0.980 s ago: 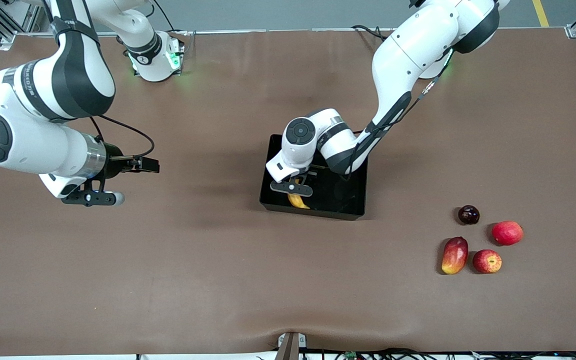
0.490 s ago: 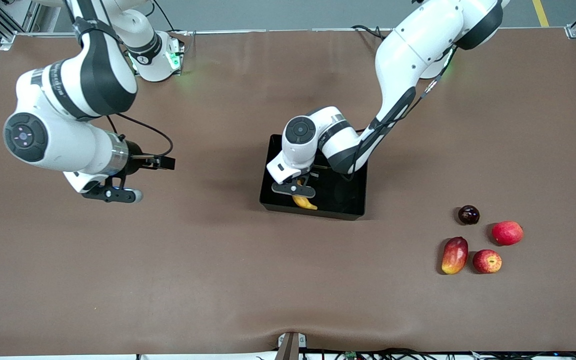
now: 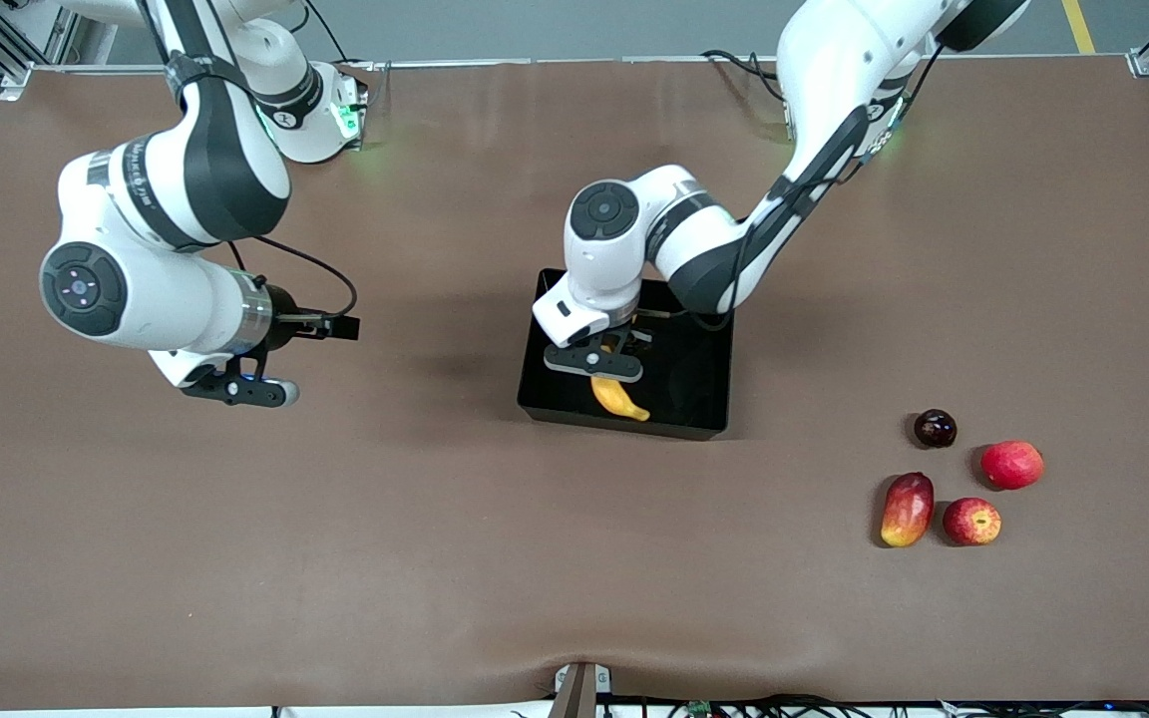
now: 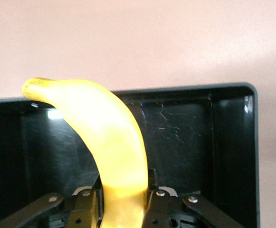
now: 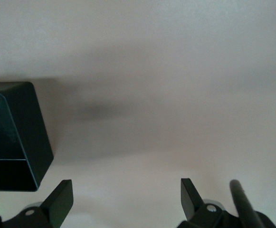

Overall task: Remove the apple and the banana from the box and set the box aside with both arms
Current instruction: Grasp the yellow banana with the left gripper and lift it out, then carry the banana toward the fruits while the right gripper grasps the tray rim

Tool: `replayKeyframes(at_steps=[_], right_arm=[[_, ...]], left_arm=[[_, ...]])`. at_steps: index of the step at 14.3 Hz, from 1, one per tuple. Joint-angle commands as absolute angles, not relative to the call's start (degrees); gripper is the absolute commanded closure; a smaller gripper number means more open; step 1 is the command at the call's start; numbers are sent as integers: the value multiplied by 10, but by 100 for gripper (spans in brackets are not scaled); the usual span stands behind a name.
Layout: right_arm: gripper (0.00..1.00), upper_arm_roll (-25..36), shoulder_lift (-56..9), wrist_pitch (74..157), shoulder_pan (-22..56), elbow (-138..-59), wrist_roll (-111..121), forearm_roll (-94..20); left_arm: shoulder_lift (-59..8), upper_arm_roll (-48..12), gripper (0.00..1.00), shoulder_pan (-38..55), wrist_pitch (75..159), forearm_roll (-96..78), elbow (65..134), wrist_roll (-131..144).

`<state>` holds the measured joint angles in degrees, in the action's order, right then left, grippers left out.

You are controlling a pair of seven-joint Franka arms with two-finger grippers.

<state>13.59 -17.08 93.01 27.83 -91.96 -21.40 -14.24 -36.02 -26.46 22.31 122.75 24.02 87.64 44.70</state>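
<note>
The long curved yellow banana point(image 3: 619, 397) is the thing in hand right now. The left arm's black gripper point(image 3: 593, 365) has its jaws shut tight on one end of it, and the rest of the banana sticks out over the glossy black plastic box point(image 3: 704, 384). In the left wrist view the banana point(image 4: 107, 152) looks lifted a bit above the box floor point(image 4: 185, 137), with its tip over the wall nearest the front edge of the counter.

The box sits near the middle of the brown counter point(image 3: 435, 558). No other fruit shows inside it.

The small red apple with yellow streaks point(image 3: 971, 521) is already out. It lies on the counter toward the left arm's end, near the front edge, just beside an oblong red-and-yellow mango point(image 3: 908, 509). A plain red round fruit point(image 3: 1011, 465) and a small dark round fruit point(image 3: 935, 428) lie close by.

The right arm's black gripper point(image 3: 239, 391) hangs over bare counter toward the right arm's end, jaws wide open and holding nothing. It is moving toward the box.

So the step is taking the banana out. Next, I think the left arm must lift it clear of the box wall and set it down on the counter. Then both arms can move the box.
</note>
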Motion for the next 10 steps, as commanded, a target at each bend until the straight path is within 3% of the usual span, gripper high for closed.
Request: replayKeyframes(at_steps=[1, 7, 10], right_arm=[[0, 140, -166, 965, 315, -947, -266, -149], [0, 139, -177, 1078, 387, -1003, -310, -148], [0, 139, -213, 1143, 442, -1006, -383, -149]], left_arm=[[-316, -268, 100, 196, 1195, 245, 889, 418], [-269, -292, 100, 68, 1126, 162, 893, 217], [-268, -298, 100, 5, 1107, 157, 913, 75]])
